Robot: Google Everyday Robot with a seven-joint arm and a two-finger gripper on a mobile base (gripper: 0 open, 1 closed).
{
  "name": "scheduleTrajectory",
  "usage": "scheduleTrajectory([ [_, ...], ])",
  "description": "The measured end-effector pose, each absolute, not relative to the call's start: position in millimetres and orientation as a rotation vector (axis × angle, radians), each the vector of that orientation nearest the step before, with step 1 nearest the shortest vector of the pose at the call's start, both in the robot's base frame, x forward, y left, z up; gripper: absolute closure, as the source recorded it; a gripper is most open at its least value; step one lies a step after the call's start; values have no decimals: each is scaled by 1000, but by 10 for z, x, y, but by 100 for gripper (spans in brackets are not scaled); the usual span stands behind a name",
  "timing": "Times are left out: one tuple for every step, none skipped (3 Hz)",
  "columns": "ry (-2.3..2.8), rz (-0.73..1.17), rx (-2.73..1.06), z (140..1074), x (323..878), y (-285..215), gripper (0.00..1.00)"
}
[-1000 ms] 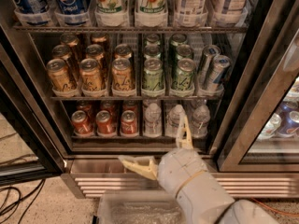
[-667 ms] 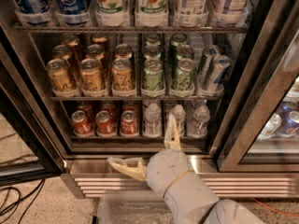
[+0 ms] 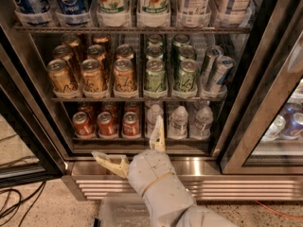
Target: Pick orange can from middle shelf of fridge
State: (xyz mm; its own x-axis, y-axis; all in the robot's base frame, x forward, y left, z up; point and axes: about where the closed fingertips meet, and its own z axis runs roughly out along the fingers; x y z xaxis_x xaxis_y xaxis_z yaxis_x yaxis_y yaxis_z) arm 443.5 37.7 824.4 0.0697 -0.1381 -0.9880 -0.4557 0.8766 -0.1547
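The front orange can (image 3: 124, 74) stands on the middle shelf (image 3: 137, 99) of the fridge (image 3: 213, 188), rightmost of three orange ones in the front row, with green cans (image 3: 155, 76) just to its right. It sits above the tool (image 3: 127, 138) and well apart from it.

The tool hangs low before the fridge's steel base, its fingers spread wide and gripping nothing. One finger (image 3: 157, 134) points up in front of the lowest shelf, in front of the leftmost clear bottle (image 3: 179, 122); it seems to stop short of it, though depth is hard to judge. The other finger points left along the base.

Since the earlier frame the tool has shifted left, from under the bottles toward the red cans. The cans have not moved.
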Motion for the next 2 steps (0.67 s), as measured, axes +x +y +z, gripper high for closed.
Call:
scheduleTrajectory([
  [1466, 244, -441, 8246, 4560, 530, 0],
  [1445, 224, -425, 8215, 4680, 631, 0],
])
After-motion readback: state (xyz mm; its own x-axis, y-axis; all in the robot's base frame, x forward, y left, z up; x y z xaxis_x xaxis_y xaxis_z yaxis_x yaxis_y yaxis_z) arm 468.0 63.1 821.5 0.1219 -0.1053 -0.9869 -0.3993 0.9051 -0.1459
